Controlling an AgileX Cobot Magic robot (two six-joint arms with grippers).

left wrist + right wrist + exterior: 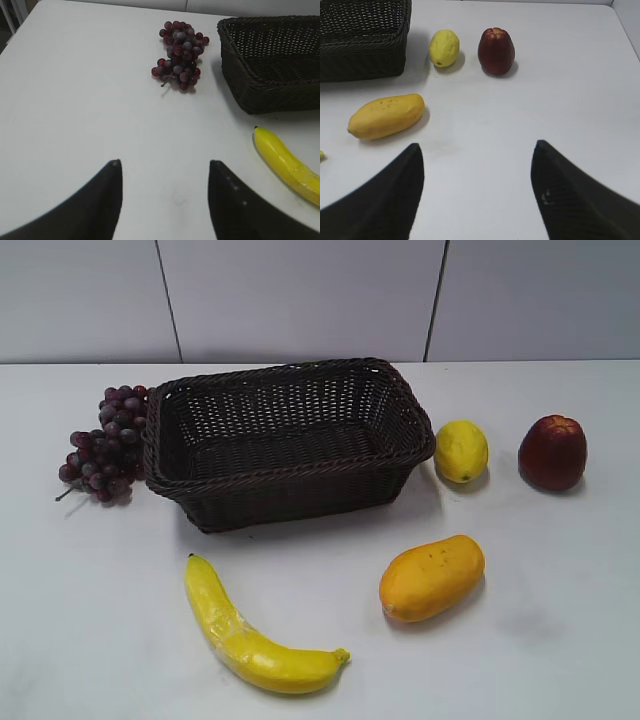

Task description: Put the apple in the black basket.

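The dark red apple (pixel 552 451) stands on the white table at the far right, right of the lemon; it also shows in the right wrist view (pixel 496 51). The black basket (pixel 390 410) sits at the table's middle back, empty, and shows in both wrist views (pixel 235 75) (pixel 360 60). My right gripper (pixel 478 150) is open and empty, well short of the apple. My left gripper (pixel 165 167) is open and empty over bare table, short of the grapes. Neither gripper shows in the exterior view.
A yellow lemon (pixel 461 450) lies between basket and apple. An orange mango (pixel 432 577) lies in front of them. A banana (pixel 255 635) lies front centre. Dark red grapes (pixel 105 445) lie left of the basket. The table's far edge meets a grey wall.
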